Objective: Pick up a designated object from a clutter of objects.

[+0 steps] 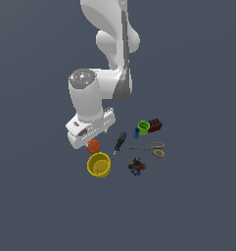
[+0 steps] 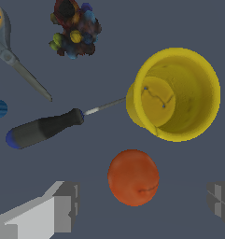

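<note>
the ball (image 2: 133, 177) lies on the floor (image 2: 86, 149) between our two fingers (image 2: 55, 205), which stand apart on either side of it with clear space to each; the gripper (image 2: 142, 205) is open and holds nothing. in the wrist view the ball sits a little off the line joining the fingertips, toward the cup (image 2: 177, 95), so we judge that a small shift that way comes before the straight descent. the ball is round and smooth: it has no long axis and points no way, so any closing direction serves.

beyond the ball, on the far side from the fingers, the cup lies near it but apart. the screwdriver (image 2: 44, 128) lies to one side, its tip toward the cup. the scissors (image 2: 20, 70) and the multicoloured piece (image 2: 74, 28) lie farther out.

in the exterior view the gripper (image 1: 86, 138) hangs just beside the ball (image 1: 93, 145).
</note>
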Robot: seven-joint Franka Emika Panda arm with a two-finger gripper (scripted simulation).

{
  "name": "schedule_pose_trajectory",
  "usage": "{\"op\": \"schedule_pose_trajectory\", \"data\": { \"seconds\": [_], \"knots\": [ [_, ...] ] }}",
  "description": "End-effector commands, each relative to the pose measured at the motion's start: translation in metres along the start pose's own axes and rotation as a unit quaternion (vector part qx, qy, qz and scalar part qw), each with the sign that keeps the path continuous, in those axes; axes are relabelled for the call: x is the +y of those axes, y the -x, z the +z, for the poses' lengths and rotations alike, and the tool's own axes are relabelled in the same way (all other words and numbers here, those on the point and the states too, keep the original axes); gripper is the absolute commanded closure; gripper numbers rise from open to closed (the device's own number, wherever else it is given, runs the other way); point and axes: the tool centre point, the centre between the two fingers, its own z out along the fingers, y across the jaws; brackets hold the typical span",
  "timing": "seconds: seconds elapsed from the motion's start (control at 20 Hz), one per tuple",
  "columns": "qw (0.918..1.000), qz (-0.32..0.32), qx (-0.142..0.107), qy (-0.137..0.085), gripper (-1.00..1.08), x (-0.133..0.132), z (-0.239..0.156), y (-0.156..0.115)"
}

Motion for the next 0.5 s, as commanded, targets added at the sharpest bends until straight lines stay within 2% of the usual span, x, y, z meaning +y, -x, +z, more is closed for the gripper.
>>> {"op": "schedule_pose_trajectory", "data": {
  "seconds": [0.0,0.45],
  "knots": [
    [0.9998,-0.022,0.0,-0.001,-0.92,0.003,0.011,0.008],
    [0.9973,-0.073,0.0,-0.003,-0.92,0.008,0.036,0.028]
  ]
}}
